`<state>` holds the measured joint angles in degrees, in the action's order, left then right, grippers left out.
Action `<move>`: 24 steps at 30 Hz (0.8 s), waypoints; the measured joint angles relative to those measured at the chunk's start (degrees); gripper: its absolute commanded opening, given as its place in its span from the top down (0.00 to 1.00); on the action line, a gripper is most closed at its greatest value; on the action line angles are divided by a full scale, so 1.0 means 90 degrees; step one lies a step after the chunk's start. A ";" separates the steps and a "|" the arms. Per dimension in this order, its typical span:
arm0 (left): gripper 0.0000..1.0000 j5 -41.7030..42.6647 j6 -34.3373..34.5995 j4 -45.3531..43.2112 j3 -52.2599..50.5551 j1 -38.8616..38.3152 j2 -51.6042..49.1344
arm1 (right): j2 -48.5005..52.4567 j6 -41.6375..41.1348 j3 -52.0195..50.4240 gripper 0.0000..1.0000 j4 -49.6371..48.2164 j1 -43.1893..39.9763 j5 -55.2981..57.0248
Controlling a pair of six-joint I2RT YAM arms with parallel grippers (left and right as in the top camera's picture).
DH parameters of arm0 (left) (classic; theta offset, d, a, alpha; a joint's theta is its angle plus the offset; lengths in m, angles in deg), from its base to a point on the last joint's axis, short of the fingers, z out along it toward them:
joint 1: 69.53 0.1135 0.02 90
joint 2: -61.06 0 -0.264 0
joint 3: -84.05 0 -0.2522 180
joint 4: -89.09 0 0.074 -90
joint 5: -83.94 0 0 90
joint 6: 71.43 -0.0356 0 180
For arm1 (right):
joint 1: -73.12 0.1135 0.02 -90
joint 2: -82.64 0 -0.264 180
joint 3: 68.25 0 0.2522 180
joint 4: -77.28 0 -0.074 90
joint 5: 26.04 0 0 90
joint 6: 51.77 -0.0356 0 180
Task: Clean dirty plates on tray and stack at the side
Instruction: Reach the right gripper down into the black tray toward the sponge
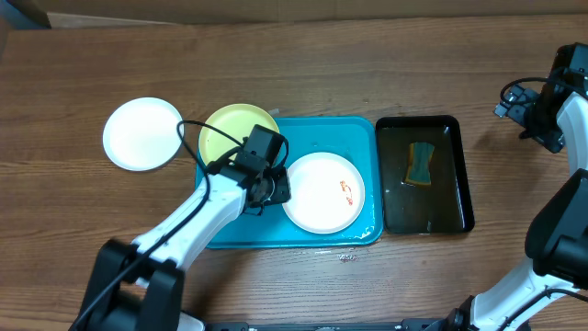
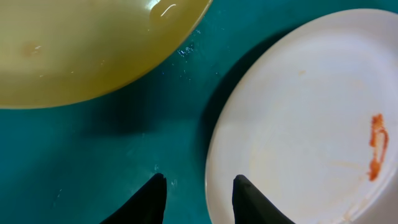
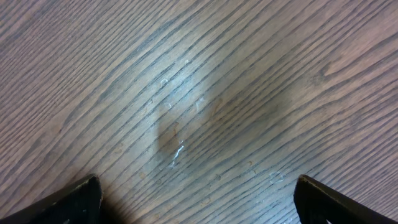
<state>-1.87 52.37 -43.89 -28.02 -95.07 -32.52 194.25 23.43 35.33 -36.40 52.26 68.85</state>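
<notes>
The left pincer (image 2: 200, 178) is held parted, tips astride the left rim of the smeared white plate (image 1: 323, 191) on the tray (image 1: 360, 138). The green plate (image 1: 237, 129) is set over the tray's far-left corner, another white plate (image 1: 142, 134) left on the desk (image 1: 322, 64). The right pincer (image 3: 198, 180) is spread wide.

I read the left gripper (image 1: 265, 190) over the blue tray (image 1: 363, 133), between the green plate (image 1: 230, 129) and the smeared white plate (image 1: 322, 195). A second white plate (image 1: 141, 134) lies on the table (image 1: 303, 55), left of the blue tray. The black tray (image 1: 464, 175) holds a sponge (image 1: 421, 163).
</notes>
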 measured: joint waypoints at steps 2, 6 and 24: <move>0.68 0.0027 -0.0039 -0.0107 0.0000 0.0002 -0.0182 | 0.0000 0.0005 0.0000 0.00 -0.0002 0.0000 0.0002; 0.80 0.0083 -0.0104 -0.0187 0.0000 0.0002 -0.0289 | 0.0000 0.0000 0.0000 0.00 0.0002 0.0000 0.0002; 0.81 0.0296 -0.0333 -0.0340 0.0000 0.0000 -0.0427 | 0.0000 0.0005 0.0000 0.00 -0.0002 0.0000 0.0000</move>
<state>0.79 49.38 -46.95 -28.02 -95.07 -36.37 194.25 23.47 35.33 -36.43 52.26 68.85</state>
